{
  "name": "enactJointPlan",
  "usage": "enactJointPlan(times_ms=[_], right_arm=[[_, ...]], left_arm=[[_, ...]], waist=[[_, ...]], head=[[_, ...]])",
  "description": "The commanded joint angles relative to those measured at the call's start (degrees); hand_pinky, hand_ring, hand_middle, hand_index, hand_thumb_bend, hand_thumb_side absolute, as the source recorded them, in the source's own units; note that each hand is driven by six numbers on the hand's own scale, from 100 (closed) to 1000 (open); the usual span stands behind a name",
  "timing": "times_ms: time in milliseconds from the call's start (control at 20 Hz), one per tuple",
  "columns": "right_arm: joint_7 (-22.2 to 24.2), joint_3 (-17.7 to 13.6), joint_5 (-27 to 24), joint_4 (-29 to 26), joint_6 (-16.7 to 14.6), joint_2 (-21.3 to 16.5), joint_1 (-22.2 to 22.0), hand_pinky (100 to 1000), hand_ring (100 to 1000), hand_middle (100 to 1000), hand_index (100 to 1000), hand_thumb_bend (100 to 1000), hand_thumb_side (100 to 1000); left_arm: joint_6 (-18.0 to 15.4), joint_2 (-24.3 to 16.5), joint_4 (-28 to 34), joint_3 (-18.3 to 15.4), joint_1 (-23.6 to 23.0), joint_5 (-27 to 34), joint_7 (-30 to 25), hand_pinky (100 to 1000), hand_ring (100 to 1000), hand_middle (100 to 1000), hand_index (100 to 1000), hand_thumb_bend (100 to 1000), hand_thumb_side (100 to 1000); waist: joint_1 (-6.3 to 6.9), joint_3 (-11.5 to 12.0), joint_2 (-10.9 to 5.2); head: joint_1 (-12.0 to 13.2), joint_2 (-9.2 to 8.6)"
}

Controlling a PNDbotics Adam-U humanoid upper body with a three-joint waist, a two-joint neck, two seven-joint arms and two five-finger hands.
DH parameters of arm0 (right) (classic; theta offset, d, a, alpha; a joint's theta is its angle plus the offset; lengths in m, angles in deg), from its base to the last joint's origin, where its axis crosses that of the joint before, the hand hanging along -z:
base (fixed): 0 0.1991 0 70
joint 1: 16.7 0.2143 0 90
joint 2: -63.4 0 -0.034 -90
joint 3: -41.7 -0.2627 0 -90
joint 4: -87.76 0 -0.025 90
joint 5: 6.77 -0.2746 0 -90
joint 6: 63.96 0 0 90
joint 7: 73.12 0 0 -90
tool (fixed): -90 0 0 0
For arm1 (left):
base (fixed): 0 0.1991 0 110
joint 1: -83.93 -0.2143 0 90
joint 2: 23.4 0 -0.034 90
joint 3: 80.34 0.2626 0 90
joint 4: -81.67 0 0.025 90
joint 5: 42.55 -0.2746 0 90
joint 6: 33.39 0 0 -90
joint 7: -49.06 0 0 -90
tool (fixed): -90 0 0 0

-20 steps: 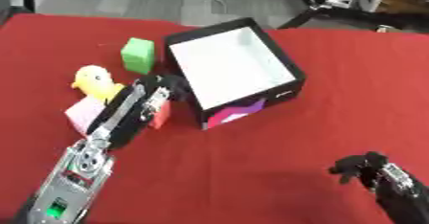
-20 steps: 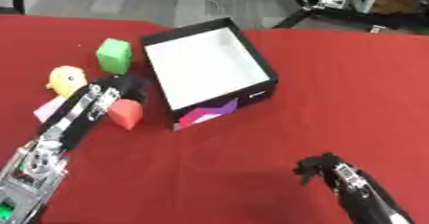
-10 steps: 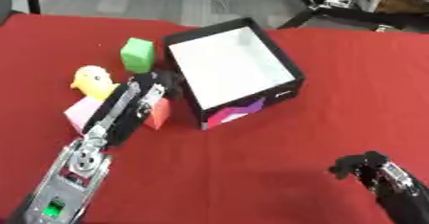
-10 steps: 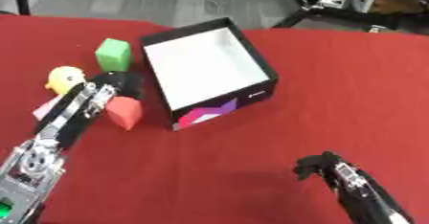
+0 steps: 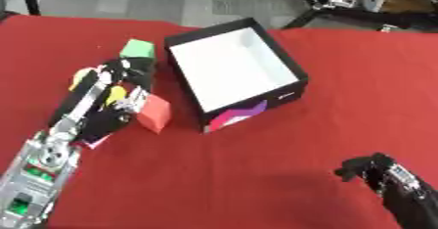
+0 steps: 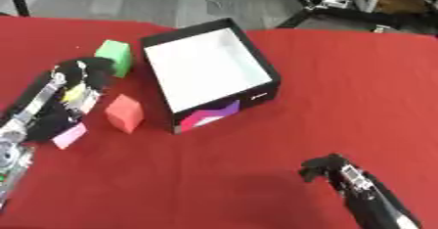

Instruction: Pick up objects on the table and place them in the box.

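Flanking the left robot hand (image 6: 73,93), curled on something yellow: green block (image 6: 114,57), red block (image 6: 125,112).

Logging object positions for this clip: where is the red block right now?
The red block lies on the red table on the robot's left, just left of the box, beside the left hand, with the green block beyond it.

We find no legible text, number or brand on anything in view. The box (image 6: 256,83) carries a small pale mark on its dark side wall and a pink-and-purple graphic near the corner, but we cannot read either one.
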Motion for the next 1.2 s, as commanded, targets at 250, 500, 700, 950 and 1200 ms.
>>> enactJointPlan(times_ms=[250, 500, 700, 950, 1200], right_arm=[[0.01, -0.3, 0.35, -0.44, -0.36, -0.46, -0.38, 1000, 753, 522, 704, 100, 1000], [-0.06, -0.36, 0.36, -0.45, -0.36, -0.43, -0.4, 1000, 753, 521, 703, 100, 1000], [-0.11, -0.38, 0.37, -0.48, -0.37, -0.42, -0.38, 1000, 753, 521, 703, 100, 1000], [-0.14, -0.41, 0.38, -0.51, -0.4, -0.45, -0.37, 1000, 753, 520, 703, 100, 1000], [-0.21, -0.47, 0.36, -0.55, -0.42, -0.46, -0.34, 1000, 753, 520, 703, 100, 1000]], left_arm=[[0.0, -12.69, 1.18, -1.66, -1.49, -11.34, -13.01, 796, 712, 786, 945, 100, 845], [4.88, -12.63, 1.18, -2.2, -2.42, -16.16, -13.66, 783, 684, 774, 944, 100, 888], [7.61, -12.35, 1.18, -2.0, -2.78, -18.18, -13.42, 780, 682, 766, 941, 100, 885], [9.42, -12.2, 1.18, -1.68, -3.07, -19.02, -13.74, 777, 681, 763, 939, 100, 898], [11.77, -11.96, 1.18, -2.04, -3.63, -21.28, -14.06, 774, 686, 766, 940, 100, 845]], waist=[[0.68, 0.05, -1.12], [0.68, 0.07, -1.07], [0.67, 0.06, -1.01], [0.66, 0.07, -1.0], [0.65, 0.09, -0.98]], head=[[-0.12, 0.38], [-0.24, 0.38], [-0.38, 0.38], [-0.5, 0.38], [-0.66, 0.38]])
